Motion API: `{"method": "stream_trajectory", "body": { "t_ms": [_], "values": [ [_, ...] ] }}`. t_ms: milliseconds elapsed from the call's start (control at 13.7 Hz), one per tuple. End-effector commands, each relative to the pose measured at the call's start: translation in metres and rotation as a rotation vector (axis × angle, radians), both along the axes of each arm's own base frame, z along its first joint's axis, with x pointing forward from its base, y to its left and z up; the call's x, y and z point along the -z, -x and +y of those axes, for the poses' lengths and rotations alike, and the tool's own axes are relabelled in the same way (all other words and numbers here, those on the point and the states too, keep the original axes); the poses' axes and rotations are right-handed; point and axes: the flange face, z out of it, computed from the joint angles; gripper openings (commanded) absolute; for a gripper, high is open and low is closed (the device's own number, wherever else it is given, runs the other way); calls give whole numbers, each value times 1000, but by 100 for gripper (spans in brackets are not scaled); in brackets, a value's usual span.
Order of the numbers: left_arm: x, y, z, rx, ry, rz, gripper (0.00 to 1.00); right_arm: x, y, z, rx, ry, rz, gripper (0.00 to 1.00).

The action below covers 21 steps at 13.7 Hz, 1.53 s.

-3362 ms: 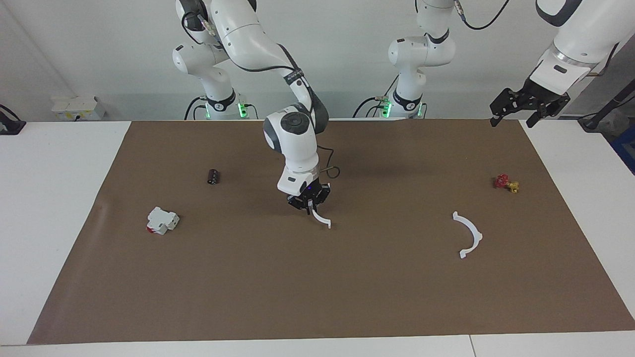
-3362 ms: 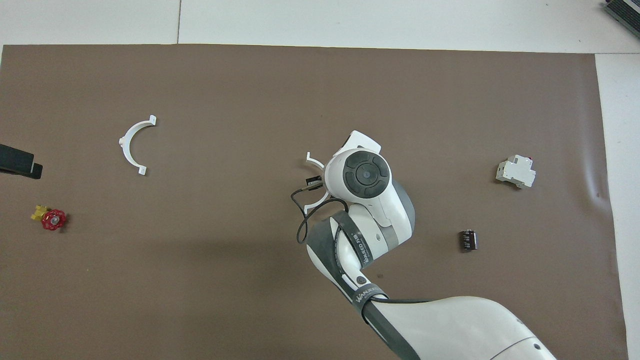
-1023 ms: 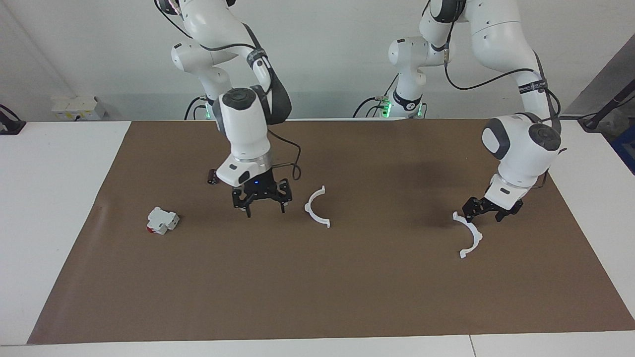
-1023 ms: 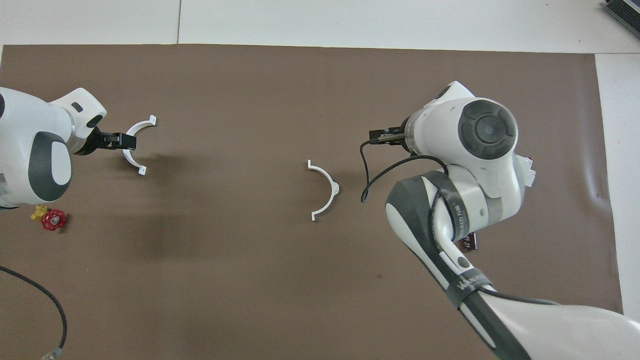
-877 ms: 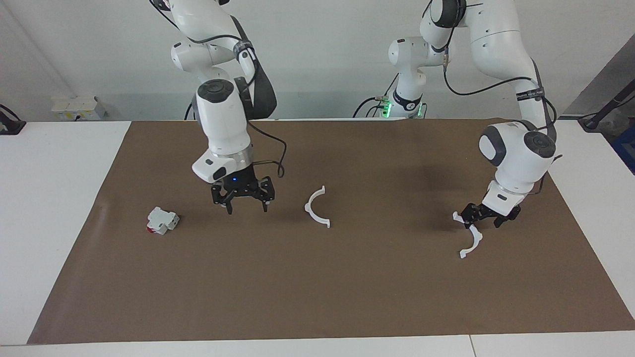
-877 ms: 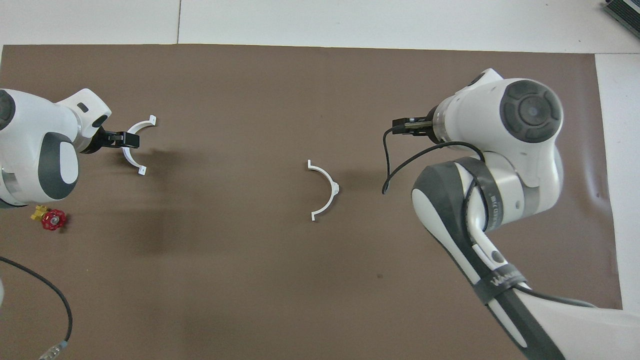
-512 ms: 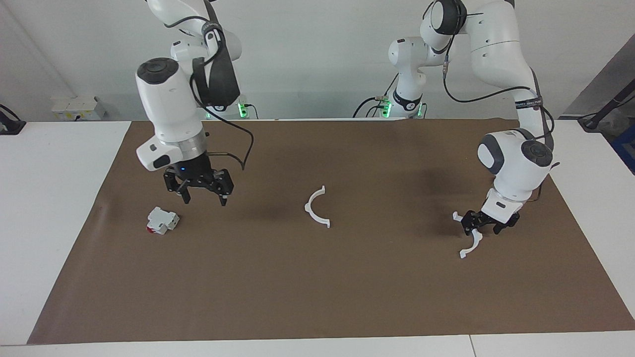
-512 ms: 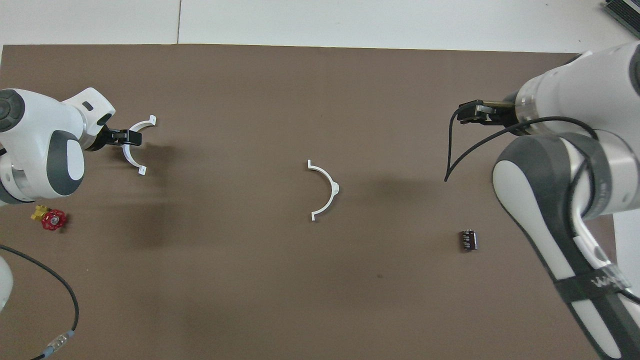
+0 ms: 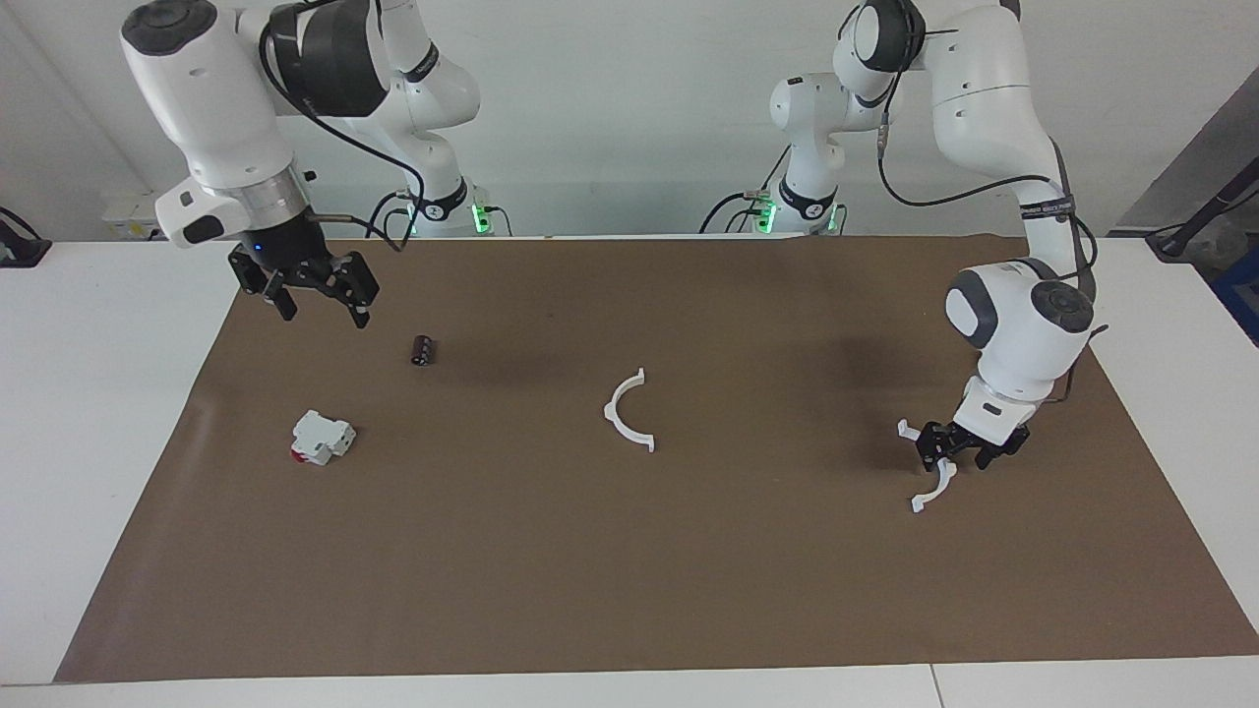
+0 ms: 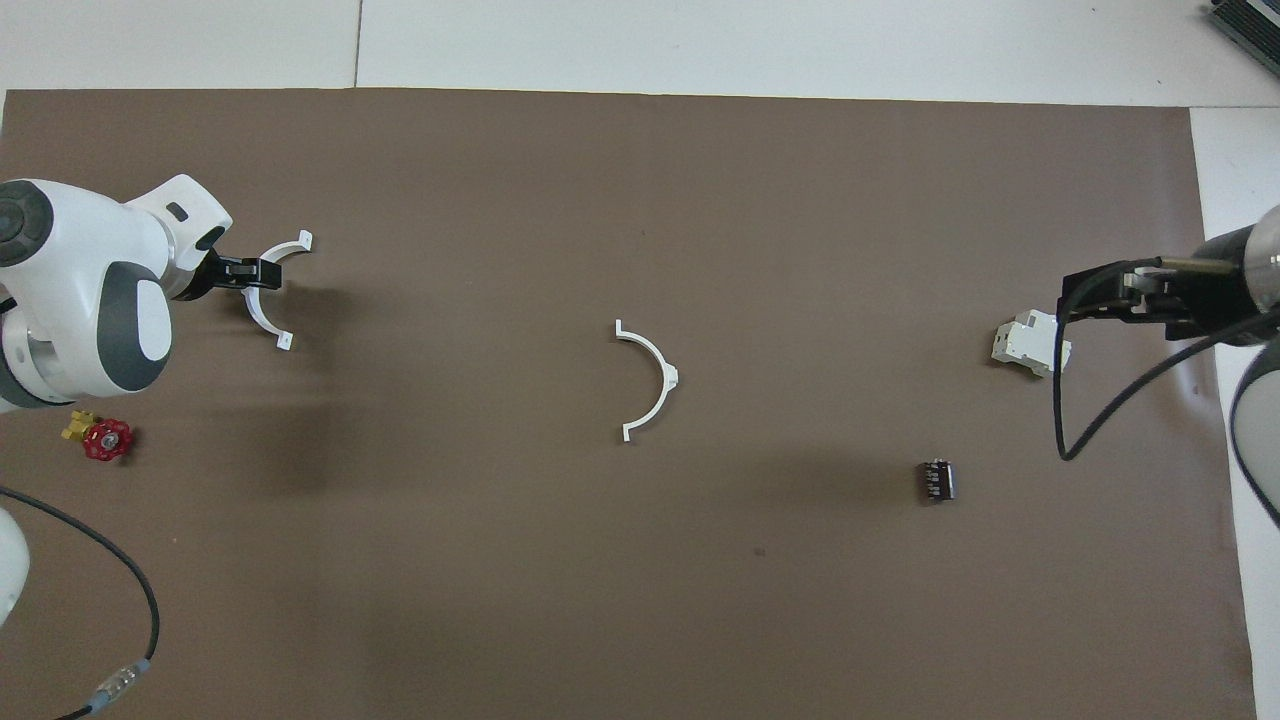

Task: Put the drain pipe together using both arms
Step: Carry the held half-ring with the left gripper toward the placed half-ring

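One white half-ring of the drain pipe (image 9: 610,413) lies on the brown mat in the middle of the table; it also shows in the overhead view (image 10: 665,375). The second half-ring (image 9: 932,489) (image 10: 260,312) lies toward the left arm's end. My left gripper (image 9: 949,460) is down at the middle of that half-ring's arc (image 10: 262,268); the piece still rests on the mat. My right gripper (image 9: 325,315) is open and empty, raised over the right arm's end of the mat, and shows in the overhead view (image 10: 1080,305) above the white blocky part.
A white blocky part with a red end (image 9: 320,438) and a small dark cylinder (image 9: 423,350) lie toward the right arm's end. A red and yellow valve (image 10: 105,438) lies beside the left arm. A black cable (image 10: 135,590) hangs near the robots.
My right gripper let go of the middle half-ring, rose and swung away toward its own end of the table. My left gripper came down onto the second half-ring.
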Motion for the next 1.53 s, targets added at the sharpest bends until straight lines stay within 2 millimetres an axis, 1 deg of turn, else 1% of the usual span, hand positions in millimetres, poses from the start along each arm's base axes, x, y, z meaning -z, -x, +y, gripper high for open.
{"method": "stream_trajectory", "body": {
  "t_ms": [0, 73, 146, 219, 292, 365, 438, 512, 585, 731, 804, 950, 1023, 1169, 1315, 1388, 1462],
  "values": [
    [4, -2, 0, 11, 6, -13, 81, -8, 20, -15, -50, 10, 44, 100],
    [5, 0, 2, 7, 8, -4, 79, -11, 24, -22, -54, 13, 47, 100],
    [6, 0, 2, 7, 8, 1, 75, -9, 27, -36, -42, 11, 53, 100],
    [5, 0, 1, 8, 9, -1, 70, -7, 29, -44, -49, 8, 59, 100],
    [5, 0, 0, 10, 9, 2, 61, -9, 29, -43, -42, 5, 55, 100],
    [4, 0, -1, 10, 8, 1, 35, -12, 26, -43, -37, 9, 44, 100],
    [5, 0, -2, 13, 8, 4, 12, -17, 21, -44, -33, 22, 33, 100],
    [4, 0, -3, 13, 9, 4, 0, -26, 15, -45, -32, 31, 19, 100],
    [3, -1, -5, 18, 8, 4, 0, -30, 13, -41, -35, 32, 21, 100],
    [-5, -1, -8, 47, 3, 1, 0, -29, 11, -38, 15, 30, 21, 100],
    [-12, 0, -21, 75, 3, 1, 0, -27, 11, -38, 14, 32, 29, 100],
    [-31, 4, -38, 104, 2, 17, 0, -24, 12, -36, 2, 33, 42, 100],
    [-37, 7, -58, 129, 2, 21, 0, -25, 12, -36, -1, 49, 41, 100],
    [-35, 13, -98, 170, 4, 41, 0, -26, 13, -34, -7, 55, 44, 100],
    [-33, 23, -143, 136, 14, 49, 0, -24, 16, -30, -10, 40, 49, 100],
    [-34, 28, -164, 130, 17, 50, 0, -20, 17, -32, -6, 36, 57, 100],
    [-31, 36, -185, 136, 13, 60, 0, -21, 17, -34, -3, 36, 53, 100]
  ]
}}
